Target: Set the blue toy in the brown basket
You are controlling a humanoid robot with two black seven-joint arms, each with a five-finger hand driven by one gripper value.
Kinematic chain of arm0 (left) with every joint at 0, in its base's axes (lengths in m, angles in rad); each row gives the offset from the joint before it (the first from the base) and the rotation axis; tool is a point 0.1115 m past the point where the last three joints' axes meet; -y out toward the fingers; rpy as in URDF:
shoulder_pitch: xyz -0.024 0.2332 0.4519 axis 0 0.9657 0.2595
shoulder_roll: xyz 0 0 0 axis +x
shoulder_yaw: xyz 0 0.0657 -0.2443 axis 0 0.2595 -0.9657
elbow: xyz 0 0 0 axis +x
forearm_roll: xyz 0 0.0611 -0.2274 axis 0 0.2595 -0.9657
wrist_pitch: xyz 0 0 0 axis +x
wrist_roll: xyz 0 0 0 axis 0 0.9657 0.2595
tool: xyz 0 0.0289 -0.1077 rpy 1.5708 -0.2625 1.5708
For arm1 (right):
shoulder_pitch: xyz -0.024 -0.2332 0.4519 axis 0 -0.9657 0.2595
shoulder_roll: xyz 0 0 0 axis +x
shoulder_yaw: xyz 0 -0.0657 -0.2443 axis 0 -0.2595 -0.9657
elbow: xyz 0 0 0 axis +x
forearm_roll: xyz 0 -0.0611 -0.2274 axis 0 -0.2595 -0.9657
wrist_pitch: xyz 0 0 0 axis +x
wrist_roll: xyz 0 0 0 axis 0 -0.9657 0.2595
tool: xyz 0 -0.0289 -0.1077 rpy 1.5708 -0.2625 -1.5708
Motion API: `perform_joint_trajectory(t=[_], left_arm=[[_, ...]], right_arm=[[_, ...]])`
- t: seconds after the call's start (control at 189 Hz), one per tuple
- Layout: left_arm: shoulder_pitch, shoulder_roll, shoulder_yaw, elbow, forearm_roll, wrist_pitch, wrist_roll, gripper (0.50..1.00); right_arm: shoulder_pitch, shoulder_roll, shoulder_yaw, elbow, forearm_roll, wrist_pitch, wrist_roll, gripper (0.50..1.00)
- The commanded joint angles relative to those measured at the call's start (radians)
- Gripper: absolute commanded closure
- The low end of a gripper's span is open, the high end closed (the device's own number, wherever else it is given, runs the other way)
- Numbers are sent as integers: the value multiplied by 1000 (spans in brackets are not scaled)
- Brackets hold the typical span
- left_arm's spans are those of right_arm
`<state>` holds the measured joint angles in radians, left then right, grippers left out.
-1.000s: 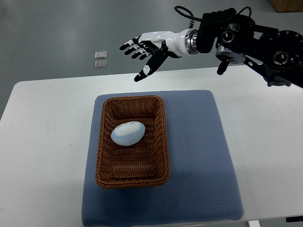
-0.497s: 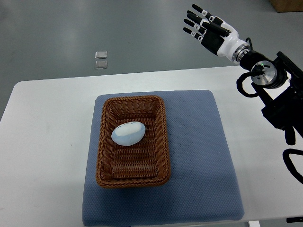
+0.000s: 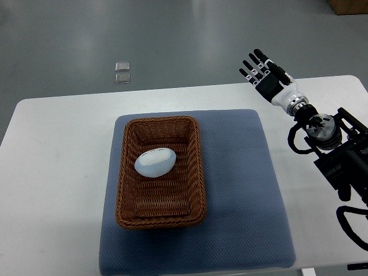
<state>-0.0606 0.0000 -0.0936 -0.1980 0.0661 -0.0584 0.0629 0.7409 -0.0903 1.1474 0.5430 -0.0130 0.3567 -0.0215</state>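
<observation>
Pale-blue egg toy (image 3: pixel 155 162) lies inside the brown wicker basket (image 3: pixel 195 172); right hand (image 3: pixel 267 77), fingers spread and empty, has retreated right of it, task apparently complete.

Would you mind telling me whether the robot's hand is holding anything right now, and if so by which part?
Nothing is held. The right hand is open and empty, fingers extended, over the table's far edge; the pale blue egg-shaped toy lies in the brown wicker basket.

One toy (image 3: pixel 155 162), one basket (image 3: pixel 198 172)
</observation>
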Motion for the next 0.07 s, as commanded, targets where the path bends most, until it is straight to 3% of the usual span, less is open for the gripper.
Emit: perform_joint_trajectory(t=[0.0, 0.069], left_arm=[[-1, 0, 0, -1, 0, 0, 0, 500], [1, 0, 0, 0, 0, 0, 0, 500]], right_arm=[[-5, 4, 0, 0, 1, 21, 0, 589], [-6, 14, 2, 0, 1, 21, 2, 589]])
